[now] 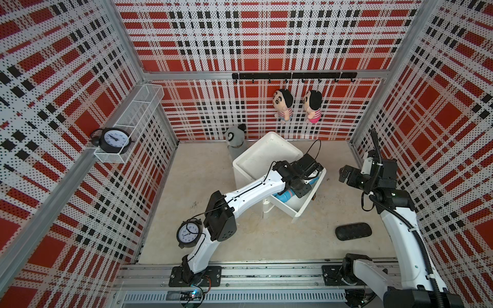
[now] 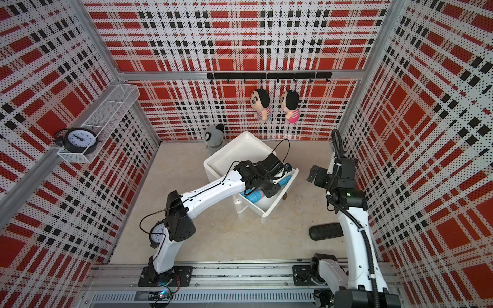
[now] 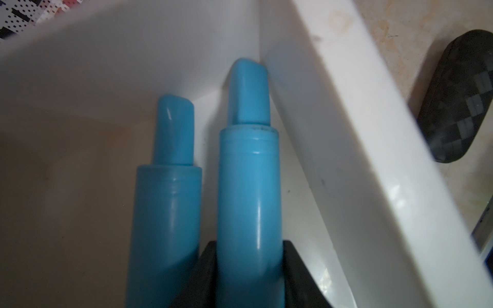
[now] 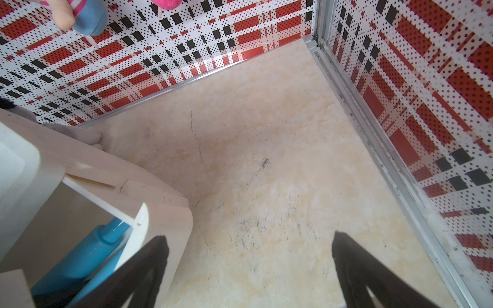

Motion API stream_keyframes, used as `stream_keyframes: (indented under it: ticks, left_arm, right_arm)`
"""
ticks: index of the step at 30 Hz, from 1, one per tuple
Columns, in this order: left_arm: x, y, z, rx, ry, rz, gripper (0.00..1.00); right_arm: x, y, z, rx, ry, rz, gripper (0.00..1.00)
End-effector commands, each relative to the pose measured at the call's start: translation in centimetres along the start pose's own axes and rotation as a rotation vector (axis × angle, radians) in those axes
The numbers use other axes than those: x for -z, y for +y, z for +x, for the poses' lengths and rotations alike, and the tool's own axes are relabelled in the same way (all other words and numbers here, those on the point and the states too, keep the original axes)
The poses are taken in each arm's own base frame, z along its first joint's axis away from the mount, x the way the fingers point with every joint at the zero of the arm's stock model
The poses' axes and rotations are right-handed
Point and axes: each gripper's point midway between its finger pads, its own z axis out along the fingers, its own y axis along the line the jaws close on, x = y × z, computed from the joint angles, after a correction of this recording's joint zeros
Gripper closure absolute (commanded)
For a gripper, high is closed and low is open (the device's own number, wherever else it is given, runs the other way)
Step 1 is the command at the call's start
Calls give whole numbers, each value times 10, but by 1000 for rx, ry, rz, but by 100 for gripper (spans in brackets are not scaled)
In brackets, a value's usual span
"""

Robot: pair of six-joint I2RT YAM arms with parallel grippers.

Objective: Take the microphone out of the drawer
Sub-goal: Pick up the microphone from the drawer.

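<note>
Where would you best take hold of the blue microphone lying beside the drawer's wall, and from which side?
Grip the microphone on its wide round body, not the narrow tip, coming down through the open top of the drawer. It lies along the wall with a second microphone close beside, so only slim gaps either side admit fingers. The left hand clasps it there.

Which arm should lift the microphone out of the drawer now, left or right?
Left. The left fingers clamp one blue microphone inside the open drawer; the right fingers stand open over the floor beside it.

Microphone (image 3: 249,200) partly off-frame, perhaps its head.
</note>
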Motion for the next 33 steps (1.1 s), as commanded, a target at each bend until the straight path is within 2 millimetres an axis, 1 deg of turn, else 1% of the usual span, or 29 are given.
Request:
stream_keyframes:
  ticks: [1, 4, 10, 16, 20, 23, 28, 31, 33]
  left_arm:
    - [23, 3, -28, 12, -128, 39, 100]
    - [29, 8, -32, 43, -148, 32, 100]
    - [36, 21, -33, 122, -174, 30, 100]
    - [55, 32, -38, 174, -229, 21, 100]
    - [65, 38, -42, 196, -268, 14, 100]
    - [70, 43, -43, 210, -288, 9, 100]
    - [74, 49, -45, 224, -302, -5, 100]
    - [79, 55, -48, 240, -325, -10, 100]
    - [86, 57, -52, 252, -355, 5, 100]
  right_arm:
    - [-2, 0, -7, -4, -24, -4, 0]
    - [-3, 0, -7, -5, -24, -7, 0]
    - [-5, 0, -6, -7, -18, -10, 0]
    - [-7, 2, -6, -8, -15, -16, 0]
    - [-7, 6, -7, -7, -10, -42, 0]
    - [-6, 14, -6, 10, -2, -83, 0]
    - [2, 37, -1, 50, 8, -221, 0]
    - [5, 54, 8, 76, 48, -324, 0]
    - [7, 64, 17, 99, 82, -370, 0]
